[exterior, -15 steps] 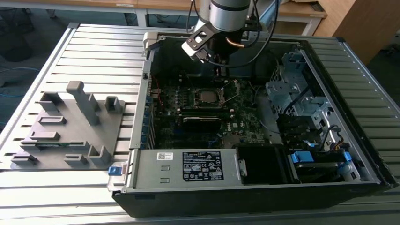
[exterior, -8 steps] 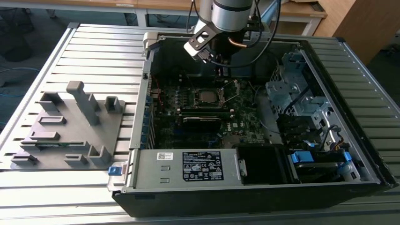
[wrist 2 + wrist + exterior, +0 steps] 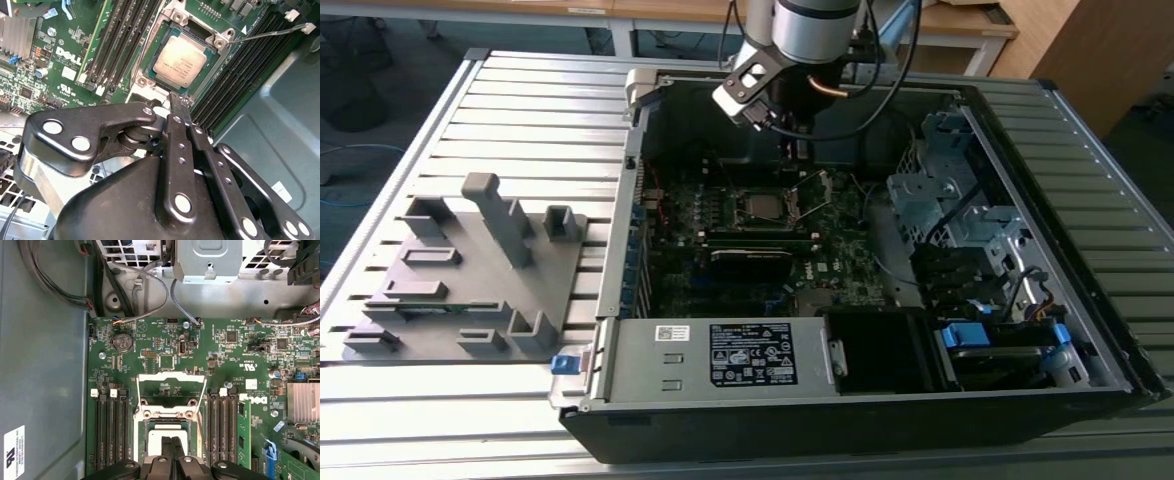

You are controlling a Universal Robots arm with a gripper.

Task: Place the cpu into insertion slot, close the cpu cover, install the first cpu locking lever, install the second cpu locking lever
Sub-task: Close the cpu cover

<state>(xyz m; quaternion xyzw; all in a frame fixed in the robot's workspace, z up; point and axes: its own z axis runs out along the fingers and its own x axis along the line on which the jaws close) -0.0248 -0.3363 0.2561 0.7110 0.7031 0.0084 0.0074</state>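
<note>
Hovering inside an open computer, a clenched robot hand beside a seated chip

A computer case (image 3: 854,430) lies open on a slatted metal surface (image 3: 520,120), on the half toward the exterior view's right. A grey plastic fixture (image 3: 467,270) with upright pegs stands by the surface's edge on the exterior view's left, well apart from the case.

Inside the case a green motherboard (image 3: 841,270) covers the floor. A power supply (image 3: 720,355) fills the case's near edge, and a metal drive cage (image 3: 947,190) lines the wall on the exterior view's right.

The cpu (image 3: 180,61) lies flat in the insertion slot (image 3: 155,50) near the middle of the board, its silvery face uncovered. The cpu cover (image 3: 171,375) is swung up and open at the slot's edge nearest the hand, with green board showing through its square cut-out. One wire locking lever (image 3: 270,32) stands raised off the board beside the slot. Long memory sockets (image 3: 125,35) flank the slot on both sides, leaving a narrow lane around it, while bare case floor lies open past the board's edge.

The arm enters over the case's far wall. The hand (image 3: 179,100) is clenched, its two fingers pressed together with nothing visible between them. The tips sit just beside the slot's nearer rim; whether they touch it cannot be told.
</note>
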